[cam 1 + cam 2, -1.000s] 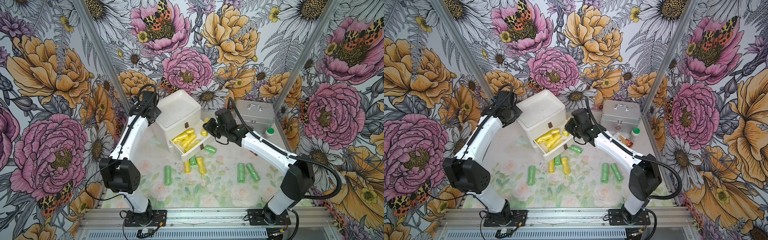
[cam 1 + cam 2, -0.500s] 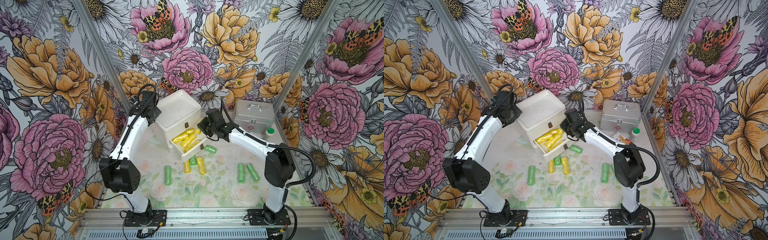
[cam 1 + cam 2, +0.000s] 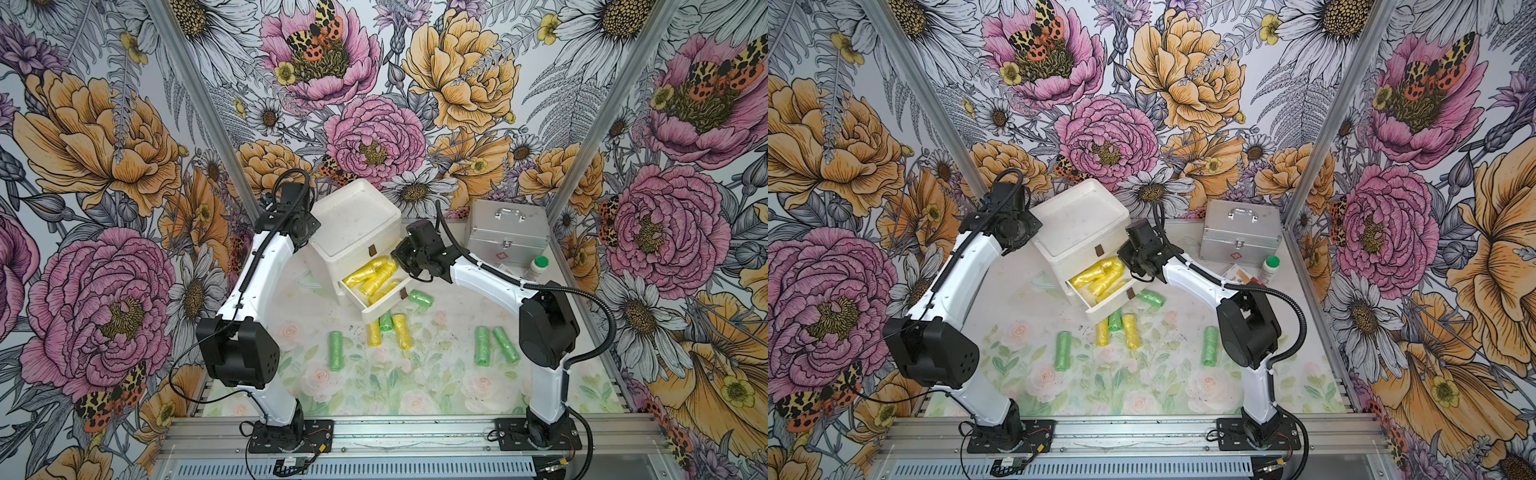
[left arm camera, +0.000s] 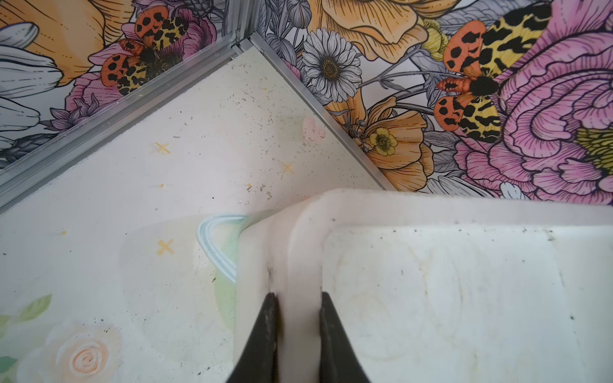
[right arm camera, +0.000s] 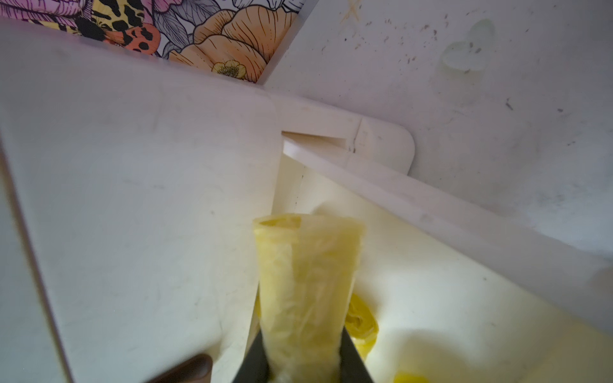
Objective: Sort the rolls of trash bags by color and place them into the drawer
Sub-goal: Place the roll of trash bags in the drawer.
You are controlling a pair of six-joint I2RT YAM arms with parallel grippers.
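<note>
Crinkly yellow plastic rolls [image 3: 371, 277], matt white plastic drawer [image 3: 353, 222], brushed metal case [image 3: 508, 237]

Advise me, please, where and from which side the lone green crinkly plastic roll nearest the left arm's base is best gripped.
Grip the lone green crinkly plastic roll at its middle, coming down from above. It lies flat on the floral table mat, long axis running front to back, both long sides free, so parallel jaws should close across its narrow width.
</note>
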